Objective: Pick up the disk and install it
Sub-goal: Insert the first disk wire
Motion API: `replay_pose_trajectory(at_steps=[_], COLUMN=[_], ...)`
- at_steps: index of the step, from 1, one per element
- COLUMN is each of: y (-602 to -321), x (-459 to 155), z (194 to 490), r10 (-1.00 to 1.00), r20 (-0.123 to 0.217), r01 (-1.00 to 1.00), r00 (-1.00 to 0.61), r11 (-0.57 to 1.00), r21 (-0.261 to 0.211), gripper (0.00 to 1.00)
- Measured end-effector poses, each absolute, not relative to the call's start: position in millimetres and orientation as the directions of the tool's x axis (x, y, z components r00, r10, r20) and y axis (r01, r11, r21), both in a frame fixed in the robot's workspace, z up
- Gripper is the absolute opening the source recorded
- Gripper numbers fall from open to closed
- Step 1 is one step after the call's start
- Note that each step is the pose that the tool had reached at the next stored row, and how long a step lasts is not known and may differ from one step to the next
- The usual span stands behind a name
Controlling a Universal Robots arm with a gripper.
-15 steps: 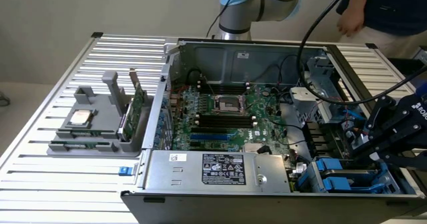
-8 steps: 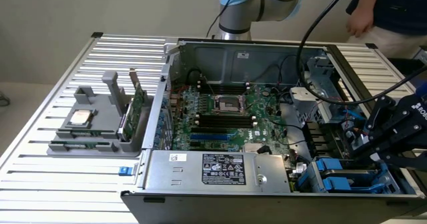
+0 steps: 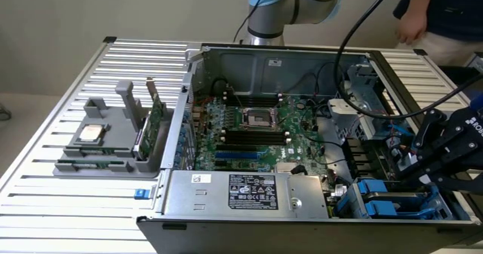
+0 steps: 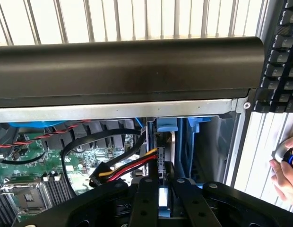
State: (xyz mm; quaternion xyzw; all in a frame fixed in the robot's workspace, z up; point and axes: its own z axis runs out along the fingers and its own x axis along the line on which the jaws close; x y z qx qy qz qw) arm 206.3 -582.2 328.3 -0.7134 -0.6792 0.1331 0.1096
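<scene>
Closest to the lens: gripper (image 4: pixel 164 185), black fingers drawn almost together, clamped on a thin pale strip, apparently the narrow edge of the disk (image 4: pixel 164 198). Held on edge, then, not flat; long axis apparently running straight away from the gripper, into the drive bay (image 3: pixel 392 196). Directly ahead of the disk, touching or nearly so: blue carrier bracket (image 4: pixel 166 126) and a connector fed by a red, yellow and black cable (image 4: pixel 130 166); cannot tell whether plugged in. Bay placed inside the computer case (image 4: pixel 137 61), at the corner toward the near edge of the worktop (image 3: pixel 76 209), on the exterior view's right, beside the motherboard (image 3: pixel 257 135). Probably a matter of depth only: disk in line with its slot, no sideways offset to see, depth of seating hidden behind the fingers. Risk, as a judgement: cable lying just beside the slot, easy to pinch. Also a person's hand (image 4: pixel 284 165) over the worktop's slats, near the case, well apart from the gripper.
</scene>
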Motion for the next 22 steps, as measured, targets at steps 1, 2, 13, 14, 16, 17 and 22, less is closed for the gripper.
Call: replay_pose_trajectory(at_steps=[1,2,13,14,16,17,22], y=[-582.1,-581.8,-578.5,-578.5,-578.6,-578.6,-578.5], x=[206.3,206.3,207.8,208.0,208.1,208.1,208.2], z=[328.3,328.4,328.3,328.3,328.1,327.9,327.1], r10=[0.998,0.999,0.999,0.999,0.999,0.999,0.999], r20=[-0.041,-0.041,-0.041,-0.041,-0.041,-0.041,-0.041], r01=[0.940,0.940,0.940,0.941,0.941,0.941,0.938], r00=[0.039,0.036,0.010,0.008,0.006,0.005,0.002], r11=[-0.050,-0.047,-0.023,-0.022,-0.019,-0.018,-0.016], r21=[-0.337,-0.338,-0.339,-0.339,-0.339,-0.339,-0.346], gripper=[0.17,0.17,0.17,0.17,0.17,0.17,0.17])
